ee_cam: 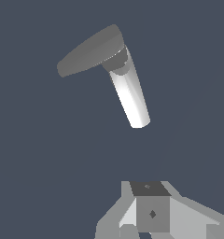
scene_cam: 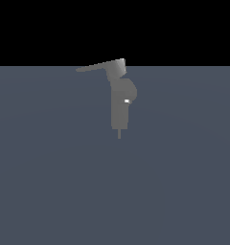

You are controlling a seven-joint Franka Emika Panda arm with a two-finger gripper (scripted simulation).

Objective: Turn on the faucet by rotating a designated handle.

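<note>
The arm is approaching: the handle is lying at 11 o'clock from the gripper, well apart, atop the faucet. Its jaws' state cannot be told. Next it needs closing in on the lever's tip.

no readable text, labels or numbers anywhere

handle tops faucet — pointing, seemingly, exterior-view left.
</note>
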